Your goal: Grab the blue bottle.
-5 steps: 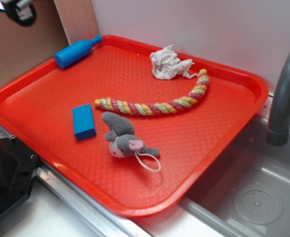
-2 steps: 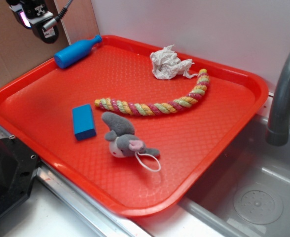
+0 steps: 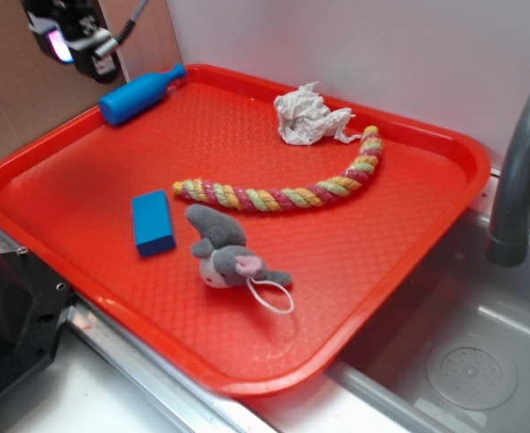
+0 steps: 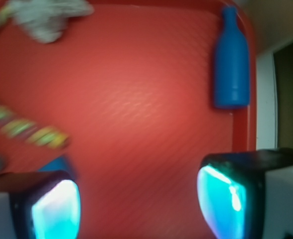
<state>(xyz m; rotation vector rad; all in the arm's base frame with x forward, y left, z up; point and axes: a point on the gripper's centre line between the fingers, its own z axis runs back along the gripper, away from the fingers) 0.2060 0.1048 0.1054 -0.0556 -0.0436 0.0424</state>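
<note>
The blue bottle (image 3: 139, 93) is a small toy of solid bright blue plastic, with a round cylindrical body that becomes a narrow neck at one end. It lies on its side at the far left corner of the red tray (image 3: 355, 271), close along the rim, with the neck pointing to the back edge and the flat bottom toward the left side. In the wrist view the blue bottle (image 4: 231, 59) lies along the tray's right rim, and nothing touches it

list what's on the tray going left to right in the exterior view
blue bottle → blue block → grey plush toy → crumpled paper. The braided rope spans the middle, so it has no clear slot.
</note>
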